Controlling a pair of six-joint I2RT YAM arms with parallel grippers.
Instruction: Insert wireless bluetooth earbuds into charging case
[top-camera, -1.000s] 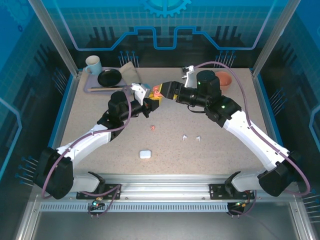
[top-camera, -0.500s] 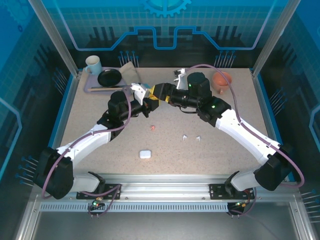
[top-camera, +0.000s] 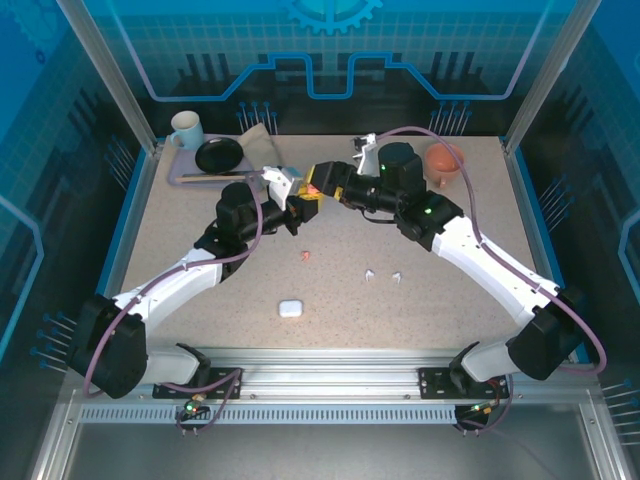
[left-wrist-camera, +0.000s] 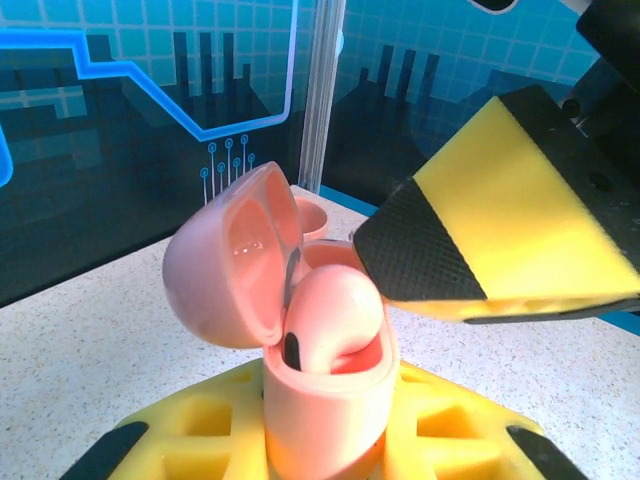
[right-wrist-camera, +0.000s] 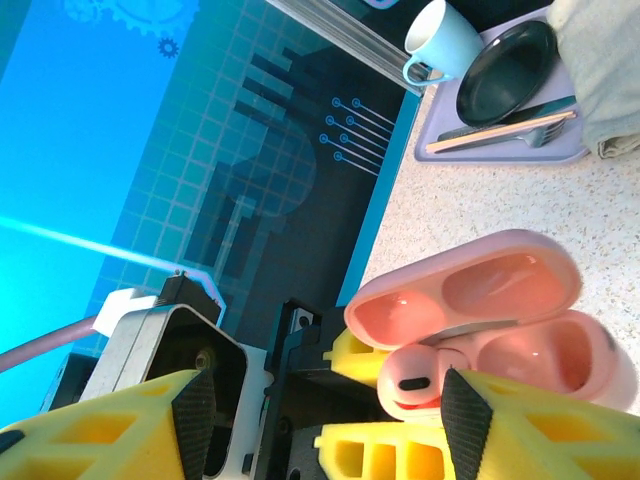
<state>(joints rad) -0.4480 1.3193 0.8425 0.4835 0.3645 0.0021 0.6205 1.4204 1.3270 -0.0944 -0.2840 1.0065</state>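
My left gripper (top-camera: 303, 207) is shut on the salmon-pink charging case (left-wrist-camera: 325, 400), holding it upright above the table with its lid (left-wrist-camera: 235, 260) swung open. One pink earbud (left-wrist-camera: 330, 315) sits in the case's left slot, its head sticking up; the other slot looks empty. My right gripper (right-wrist-camera: 330, 425) is open, fingers wide apart, and one fingertip (left-wrist-camera: 500, 230) hovers just beside the bud. A second pink earbud (top-camera: 304, 256) lies on the table. Two white earbuds (top-camera: 370, 273) (top-camera: 397, 276) lie to its right. The shut white case (top-camera: 290, 308) rests nearer the front.
At the back left a purple tray (top-camera: 185, 178) carries a pale mug (top-camera: 185, 128), a black plate (top-camera: 218, 154) and cutlery, with a grey cloth (top-camera: 255, 138) beside it. An orange bowl (top-camera: 444, 157) stands at the back right.
The right gripper moved slightly left by the open case. Its fingers stayed apart and the bud sits in the case. The left arm stayed still.
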